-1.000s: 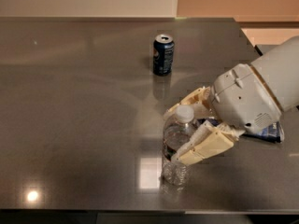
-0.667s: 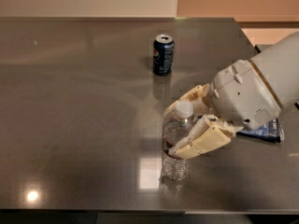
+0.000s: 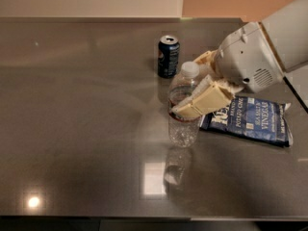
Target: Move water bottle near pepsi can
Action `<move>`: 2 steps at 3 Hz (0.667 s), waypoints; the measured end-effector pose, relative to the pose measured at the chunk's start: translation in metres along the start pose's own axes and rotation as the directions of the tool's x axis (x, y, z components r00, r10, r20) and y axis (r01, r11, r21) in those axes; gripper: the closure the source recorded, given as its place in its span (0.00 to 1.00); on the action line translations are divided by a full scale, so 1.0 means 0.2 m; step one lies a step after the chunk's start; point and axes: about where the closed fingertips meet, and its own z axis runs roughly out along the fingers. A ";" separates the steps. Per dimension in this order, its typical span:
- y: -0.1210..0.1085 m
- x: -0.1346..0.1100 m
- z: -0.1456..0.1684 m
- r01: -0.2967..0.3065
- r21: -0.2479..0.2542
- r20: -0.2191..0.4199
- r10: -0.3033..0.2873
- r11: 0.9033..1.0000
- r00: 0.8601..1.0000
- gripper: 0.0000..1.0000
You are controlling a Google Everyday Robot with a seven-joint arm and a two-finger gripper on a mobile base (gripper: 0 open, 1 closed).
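Observation:
The clear ribbed water bottle (image 3: 184, 113) with a white cap is upright in the middle of the table, lifted a little above the surface. My gripper (image 3: 195, 88) is shut on it around its middle, with one cream finger (image 3: 202, 101) across the front and the other behind. The dark blue pepsi can (image 3: 168, 56) stands upright farther back, a short way beyond the bottle and slightly left of it.
A flat blue potato chip bag (image 3: 250, 120) lies on the table right of the bottle, partly under my arm (image 3: 260, 52). The grey table (image 3: 72, 129) stretches left; its front edge runs along the bottom and a wall stands behind.
My gripper has lifted the bottle and carried it back toward the pepsi can. The chip bag, earlier mostly hidden by the arm, now shows.

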 end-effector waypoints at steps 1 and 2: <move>-0.11 -0.03 -0.04 -0.008 0.047 0.007 0.008 0.999 1.000 1.00; -0.22 -0.02 -0.06 -0.026 0.076 0.014 0.025 0.997 1.000 1.00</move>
